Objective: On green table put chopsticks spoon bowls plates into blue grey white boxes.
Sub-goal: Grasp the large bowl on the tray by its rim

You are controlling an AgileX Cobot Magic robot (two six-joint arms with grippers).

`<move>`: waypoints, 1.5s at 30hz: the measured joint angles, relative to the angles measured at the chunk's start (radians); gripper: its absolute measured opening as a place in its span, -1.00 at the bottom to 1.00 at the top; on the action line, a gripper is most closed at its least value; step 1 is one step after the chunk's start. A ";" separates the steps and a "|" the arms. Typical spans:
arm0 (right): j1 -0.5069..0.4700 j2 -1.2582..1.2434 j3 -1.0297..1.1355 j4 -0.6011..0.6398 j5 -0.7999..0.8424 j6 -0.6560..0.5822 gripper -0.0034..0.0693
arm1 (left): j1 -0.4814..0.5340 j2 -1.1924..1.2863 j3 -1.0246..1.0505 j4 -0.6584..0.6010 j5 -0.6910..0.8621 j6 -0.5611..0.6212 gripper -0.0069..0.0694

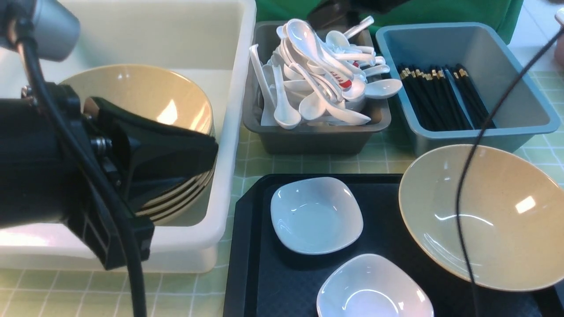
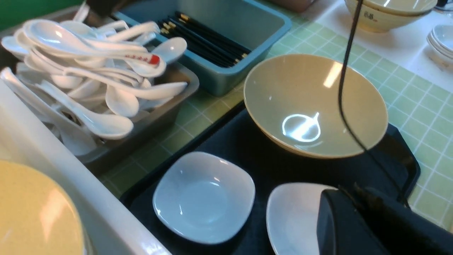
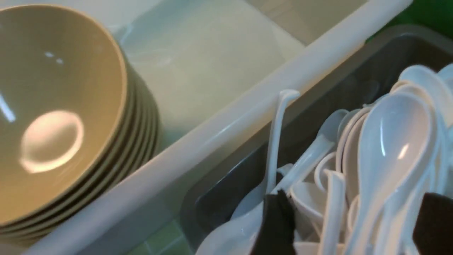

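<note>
Left tool (image 1: pixel 210 152) over bowls (image 1: pixel 145 92) beside white box (image 1: pixel 235 110) rim, grip unclear; right tool (image 3: pixel 354 221) apart

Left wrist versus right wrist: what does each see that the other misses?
Only left wrist: chopsticks in the blue box, the tray with two dishes and a loose bowl. Only right wrist: the white box's bare floor and the right gripper, open over the spoons. Both: spoons, grey box, white box rim, stacked bowls.
</note>
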 joint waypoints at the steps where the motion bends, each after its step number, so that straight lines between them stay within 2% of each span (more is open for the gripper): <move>1: -0.005 -0.030 0.010 -0.004 0.009 -0.004 0.46 | 0.000 0.000 0.000 0.000 0.002 -0.003 -0.82; 7: -0.010 -0.283 0.155 -0.112 0.156 0.008 0.46 | 0.000 0.014 0.000 -0.059 -0.007 -0.060 -0.82; 8: -0.009 -0.349 0.199 -0.161 0.225 0.035 0.46 | 0.000 0.036 0.000 -0.088 -0.020 -0.065 -0.82; 12: -0.009 -0.459 0.302 -0.233 0.225 0.101 0.46 | 0.000 0.098 0.000 -0.115 -0.030 -0.066 -0.82; 13: -0.009 -0.533 0.390 -0.254 0.225 0.113 0.46 | 0.000 0.148 0.000 -0.137 -0.035 -0.068 -0.82; 18: -0.009 -0.735 0.652 -0.263 0.225 0.125 0.46 | -0.001 0.347 -0.026 -0.217 -0.031 -0.073 -0.82; 23: -0.009 -0.912 0.896 -0.267 0.223 0.125 0.46 | -0.002 0.533 -0.164 -0.234 0.053 -0.085 -0.81; 27: -0.009 -1.103 1.092 -0.268 0.179 0.125 0.41 | -0.051 0.733 -0.348 -0.220 0.145 -0.097 -0.57; 30: -0.009 -1.189 1.168 -0.268 0.132 0.124 0.26 | -0.092 0.817 -0.423 -0.200 0.156 -0.111 -0.38; 33: -0.009 -1.283 1.227 -0.270 0.095 0.112 -0.16 | -0.135 0.964 -0.554 -0.170 0.169 -0.182 0.01; 35: -0.009 -1.332 1.236 -0.270 0.084 0.103 -0.57 | -0.142 1.060 -0.639 -0.162 0.180 -0.216 0.27; 37: -0.009 -1.369 1.236 -0.269 0.076 0.103 -0.74 | -0.142 1.135 -0.704 -0.160 0.189 -0.231 0.43; 39: -0.009 -1.392 1.236 -0.269 0.071 0.103 -0.81 | -0.142 1.204 -0.757 -0.156 0.201 -0.235 0.54; 42: -0.009 -1.417 1.236 -0.269 0.067 0.103 -0.84 | -0.142 1.292 -0.837 -0.153 0.224 -0.236 0.60; 45: -0.009 -1.422 1.243 -0.269 0.064 0.103 -0.84 | -0.142 1.372 -0.899 -0.153 0.253 -0.235 0.53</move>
